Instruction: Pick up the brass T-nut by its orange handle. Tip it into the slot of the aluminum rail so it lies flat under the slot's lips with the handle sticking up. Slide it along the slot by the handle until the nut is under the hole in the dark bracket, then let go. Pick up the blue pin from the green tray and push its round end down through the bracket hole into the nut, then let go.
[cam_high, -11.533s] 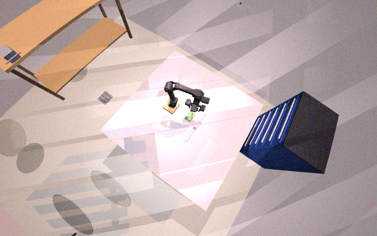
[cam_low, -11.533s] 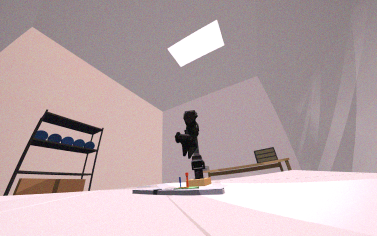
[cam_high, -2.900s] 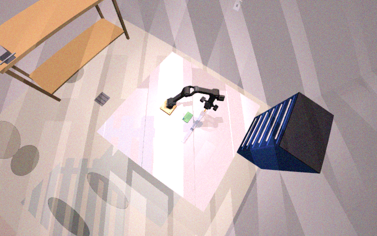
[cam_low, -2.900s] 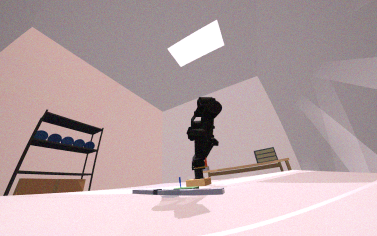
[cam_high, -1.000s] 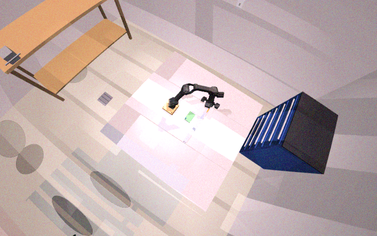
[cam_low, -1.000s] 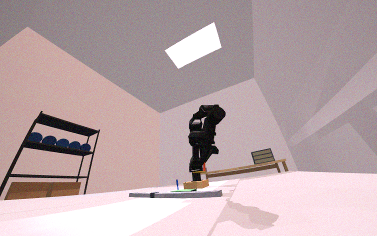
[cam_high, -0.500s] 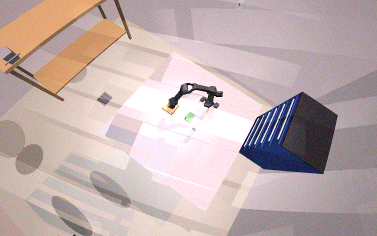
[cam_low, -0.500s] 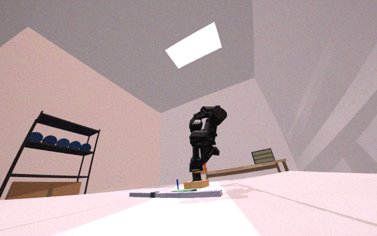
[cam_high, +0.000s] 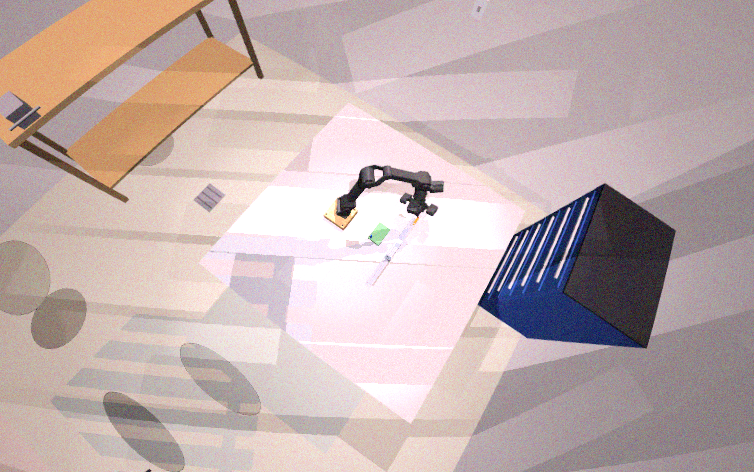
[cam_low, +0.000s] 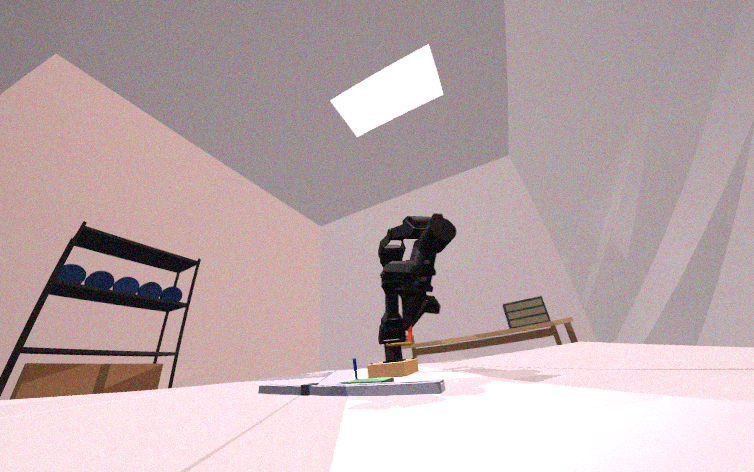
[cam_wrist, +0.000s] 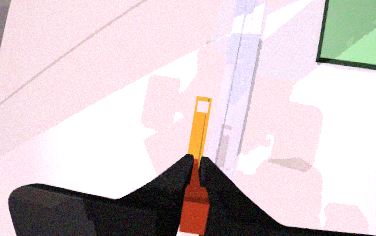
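My gripper (cam_wrist: 197, 160) is shut on the orange-red handle (cam_wrist: 195, 215) (cam_low: 410, 333) of the brass T-nut. The nut (cam_wrist: 196, 132) (cam_low: 398, 344) (cam_high: 416, 220) is a flat yellow bar with a square hole near its end, held in the air above the table. In the wrist view it is just left of the pale aluminum rail (cam_wrist: 242, 75) (cam_high: 378, 273) (cam_low: 389, 387). The dark bracket (cam_high: 387, 258) (cam_low: 304, 389) sits across the rail. The blue pin (cam_low: 355, 367) (cam_high: 370, 237) stands upright at the green tray (cam_high: 380, 233) (cam_wrist: 352, 30) (cam_low: 381, 380).
The arm's wooden base (cam_high: 341, 218) (cam_low: 392, 368) is beside the green tray. A blue drawer cabinet (cam_high: 556, 267), a wooden bench (cam_high: 111, 55) and a dark shelf rack (cam_low: 119, 297) stand away from the arm. Shadows and bright patches cross the table (cam_high: 333, 356).
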